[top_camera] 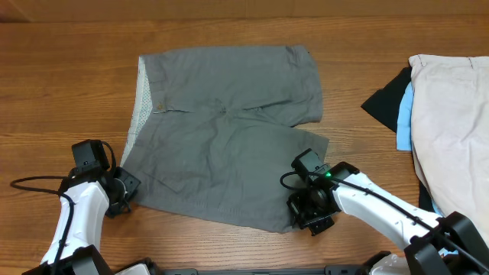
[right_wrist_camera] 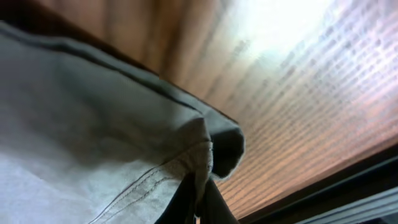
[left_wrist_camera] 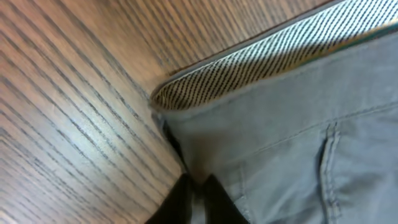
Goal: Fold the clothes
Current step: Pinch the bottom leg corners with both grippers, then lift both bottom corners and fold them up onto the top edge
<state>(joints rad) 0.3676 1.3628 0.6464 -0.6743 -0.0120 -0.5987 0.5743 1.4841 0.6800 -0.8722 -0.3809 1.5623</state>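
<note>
Overhead view: the grey shorts (top_camera: 221,137) lie spread flat at the centre of the table (top_camera: 61,92), waistband at the left of the frame, legs to the right. A pile of clothes (top_camera: 451,122), beige over black and light blue, sits at the right edge. The left gripper (top_camera: 121,191) is at the lower-left corner of the shorts, the right gripper (top_camera: 309,212) at the lower-right corner. Left wrist view: the fingertips (left_wrist_camera: 174,205) are slightly open at the fabric edge just below the waistband corner (left_wrist_camera: 186,102), where the pale mesh lining (left_wrist_camera: 261,62) shows. Right wrist view: the fingertips (right_wrist_camera: 217,208) pinch the hem corner (right_wrist_camera: 224,146), which stands slightly off the wood. Judged step: fold the lower edge up over the upper edge. Raise both corners together, keep the edge between them taut, carry it toward the top of the frame, and release only when the edges align; uneven lift will probably skew the fold.
</note>
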